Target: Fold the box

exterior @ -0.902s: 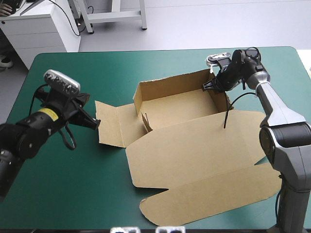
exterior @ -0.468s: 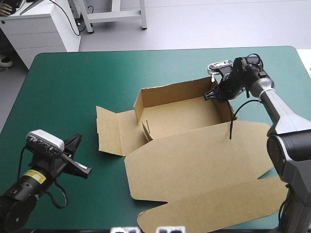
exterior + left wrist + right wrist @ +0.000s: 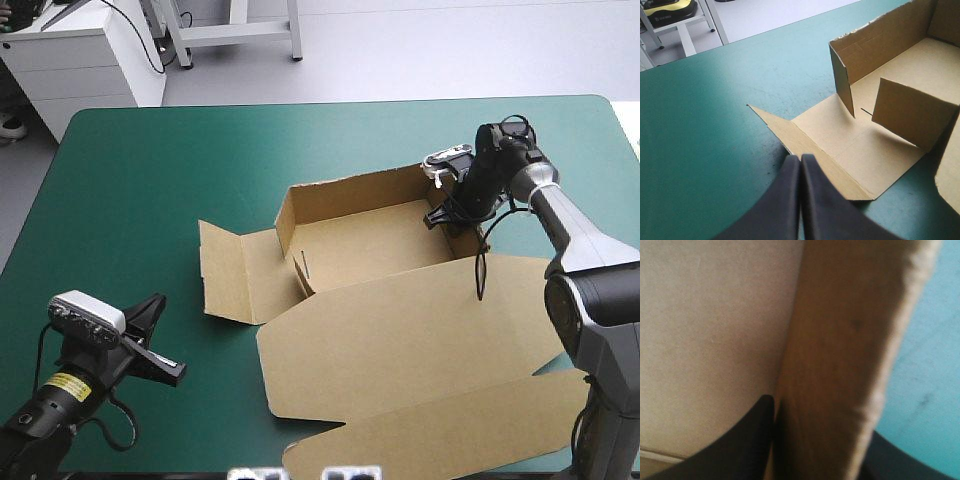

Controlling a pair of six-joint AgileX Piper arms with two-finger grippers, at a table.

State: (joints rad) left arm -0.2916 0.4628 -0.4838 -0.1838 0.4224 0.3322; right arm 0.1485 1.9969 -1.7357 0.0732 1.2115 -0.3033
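Box [image 3: 370,245] sits mid-tabletop [image 3: 150,160] as a half-raised tray, its long axis running left to right and its lid panel flat toward the near edge. The right gripper [image 3: 447,208] straddles the tray's right wall. The left gripper [image 3: 165,358] hangs well apart, by the near-left corner.

From the left wrist, that gripper [image 3: 800,159] is closed on nothing. The unraised left flap lies flat directly ahead of it, so the left arm looks the nearer one for it.

From the right wrist, the black fingers [image 3: 740,450] sit loosely around the upright brown wall.
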